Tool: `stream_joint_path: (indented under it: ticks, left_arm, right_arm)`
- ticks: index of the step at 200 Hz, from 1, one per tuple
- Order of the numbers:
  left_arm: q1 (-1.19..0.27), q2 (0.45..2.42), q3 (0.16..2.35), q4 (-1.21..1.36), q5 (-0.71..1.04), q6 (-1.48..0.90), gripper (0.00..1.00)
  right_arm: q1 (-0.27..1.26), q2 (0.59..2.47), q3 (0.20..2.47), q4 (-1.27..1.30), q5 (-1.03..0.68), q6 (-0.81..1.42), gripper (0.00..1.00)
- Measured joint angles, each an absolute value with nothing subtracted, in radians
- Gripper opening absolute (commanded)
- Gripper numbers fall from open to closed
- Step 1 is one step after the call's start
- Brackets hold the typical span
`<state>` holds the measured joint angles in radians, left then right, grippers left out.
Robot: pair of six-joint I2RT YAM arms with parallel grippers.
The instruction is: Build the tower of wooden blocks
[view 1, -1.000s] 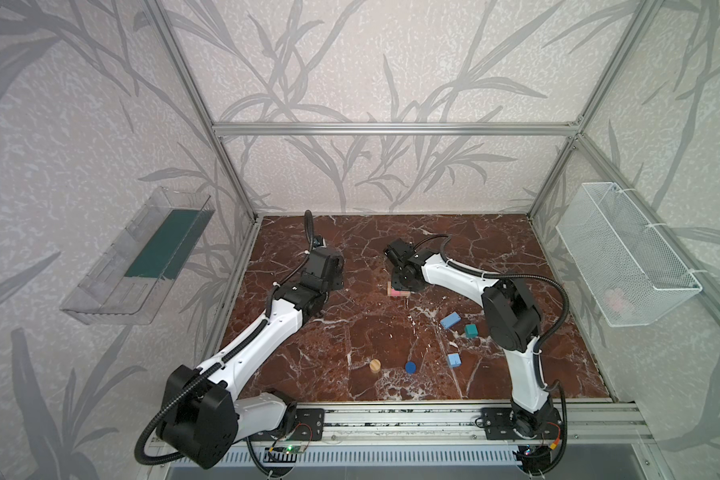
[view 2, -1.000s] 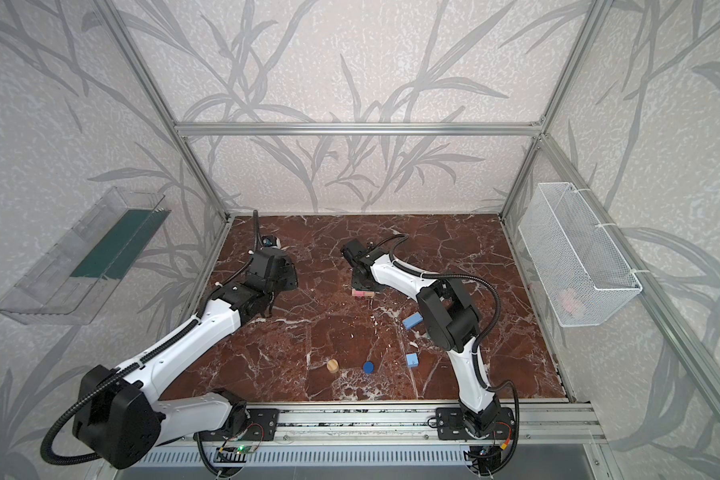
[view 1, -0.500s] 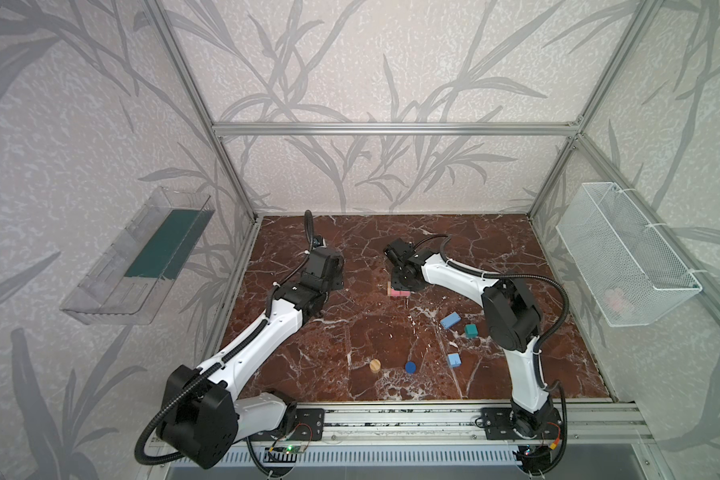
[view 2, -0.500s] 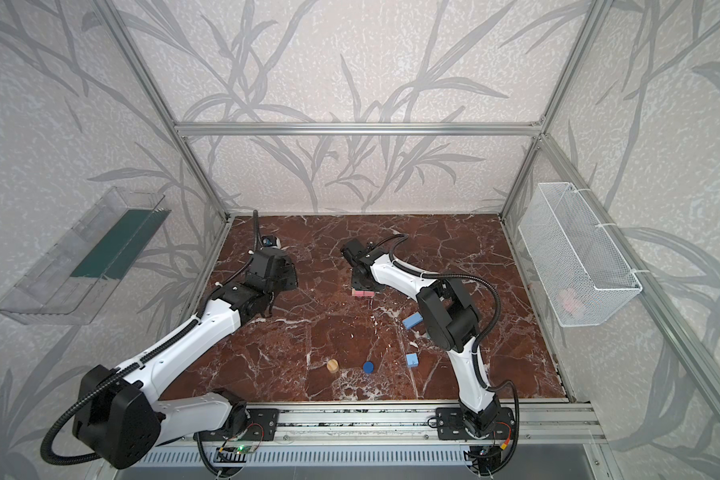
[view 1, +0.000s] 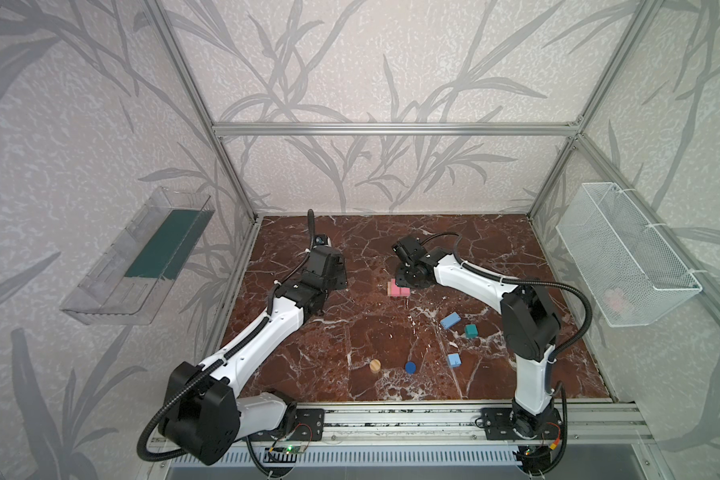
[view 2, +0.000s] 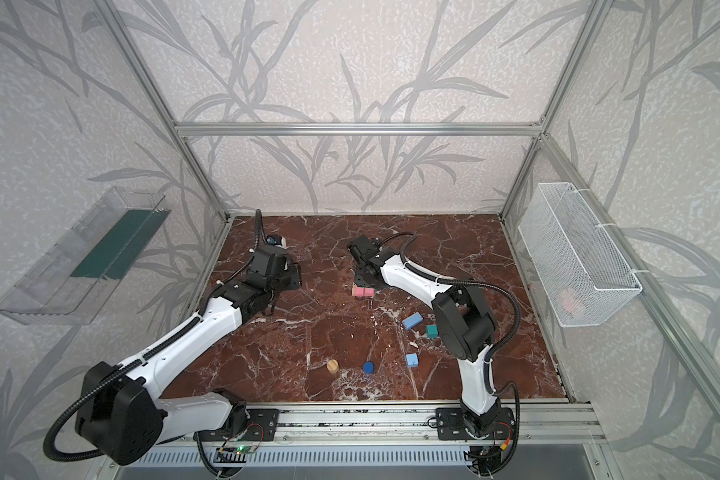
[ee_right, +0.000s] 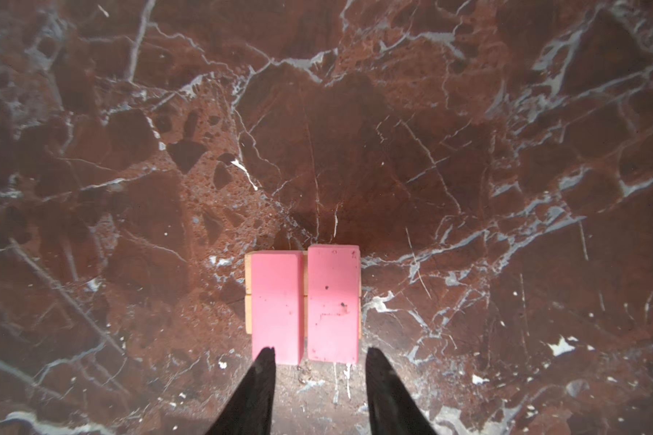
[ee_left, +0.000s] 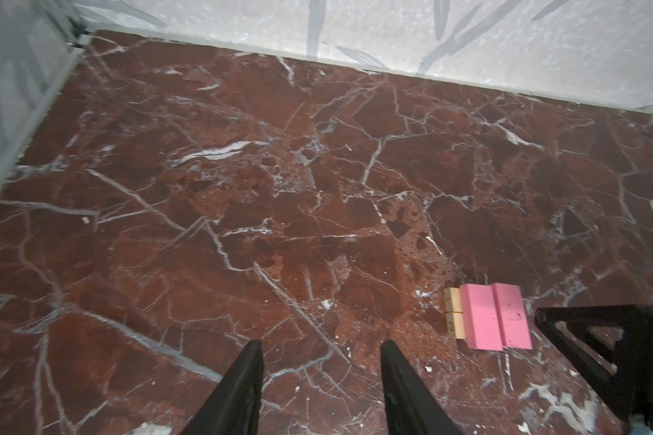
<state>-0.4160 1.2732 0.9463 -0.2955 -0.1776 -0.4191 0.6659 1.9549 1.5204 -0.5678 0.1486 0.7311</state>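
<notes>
- Tower (view 1: 398,289): two layers, on the counter (view 1: 341,332) toward the back. Two pink bars (ee_right: 276,301) lie side by side across two tan bars (ee_left: 454,316).
- Right gripper (ee_right: 319,351): spread, empty, tips at the pink bars' near ends.
- Left gripper (ee_left: 321,342): spread, empty, over bare counter beside the tower.
- Loose nearer the front: light blue blocks (view 1: 450,320), teal cube (view 1: 470,331), tan cylinder (view 1: 375,365), dark blue cylinder (view 1: 410,366).

Marble tabletop (view 1: 350,332), tan bars (ee_left: 454,301), light blue blocks (view 1: 450,320), teal cube (view 1: 470,331), two cylinders (view 1: 374,365)
</notes>
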Motion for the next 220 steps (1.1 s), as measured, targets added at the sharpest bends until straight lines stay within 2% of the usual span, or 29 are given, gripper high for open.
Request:
stream_joint_path:
  ticks: [50, 92, 220]
  left_arm:
    - [-0.418, 1.398, 0.994, -0.227, 0.078, -0.431, 0.43]
    - [-0.437, 1.527, 1.058, -0.201, 0.211, -0.447, 0.38]
    - [-0.487, 1.847, 1.285, -0.272, 0.327, -0.446, 0.35]
  right_arm:
    - [0.601, 1.875, 1.369, -0.439, 0.064, 0.716, 0.42]
    - [0.556, 1.875, 1.285, -0.326, -0.043, 0.701, 0.40]
    - [0.513, 1.898, 1.249, -0.182, -0.196, 0.687, 0.37]
